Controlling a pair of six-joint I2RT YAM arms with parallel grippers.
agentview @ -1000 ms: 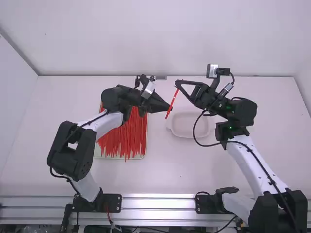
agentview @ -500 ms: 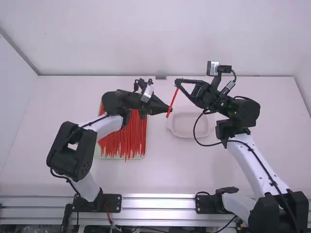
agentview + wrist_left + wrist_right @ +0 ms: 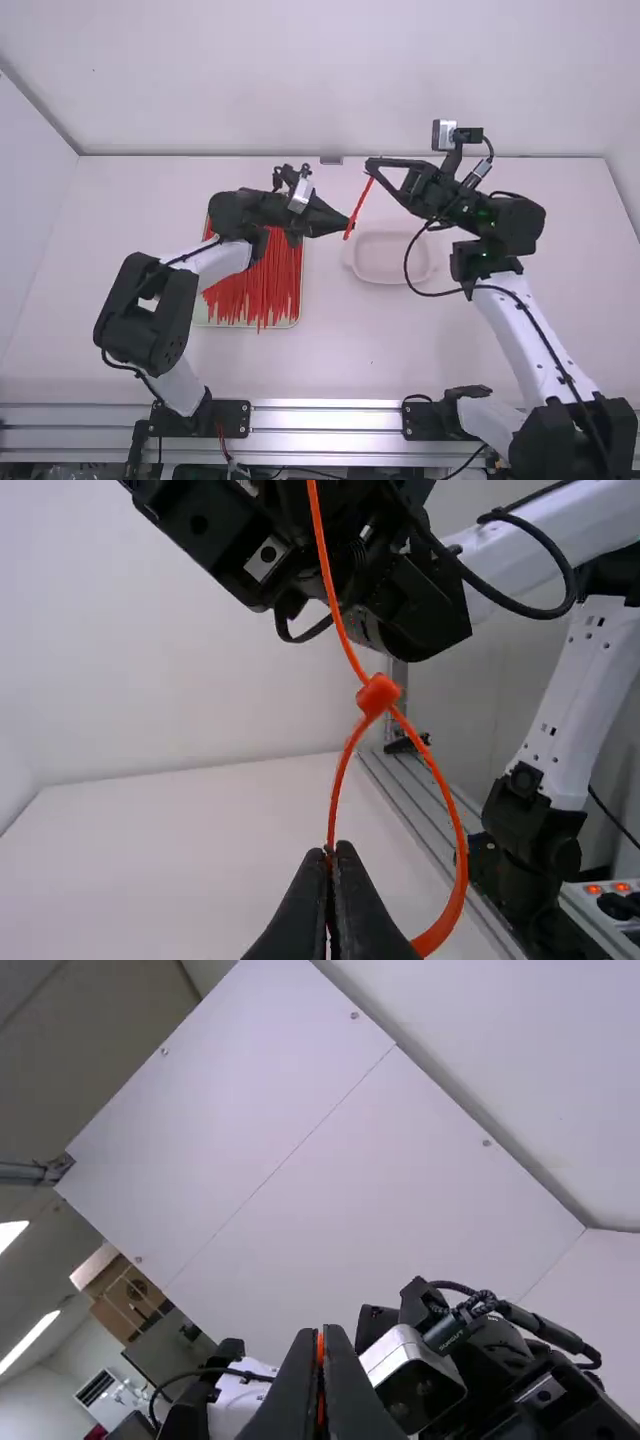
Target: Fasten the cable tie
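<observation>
Orange-red cable tie held in the air between both hands, tail threaded through its head.
Its loop is pinched in the left hand. The tail is pinched in the right hand, which has shifted slightly right above the counter.

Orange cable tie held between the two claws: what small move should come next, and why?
Probably the right claw should pull the tail farther away while the left claw holds firm. The thin orange plastic cable tie is already threaded through its own head and both claws are shut on it, yet the loop hangs wide open.
</observation>
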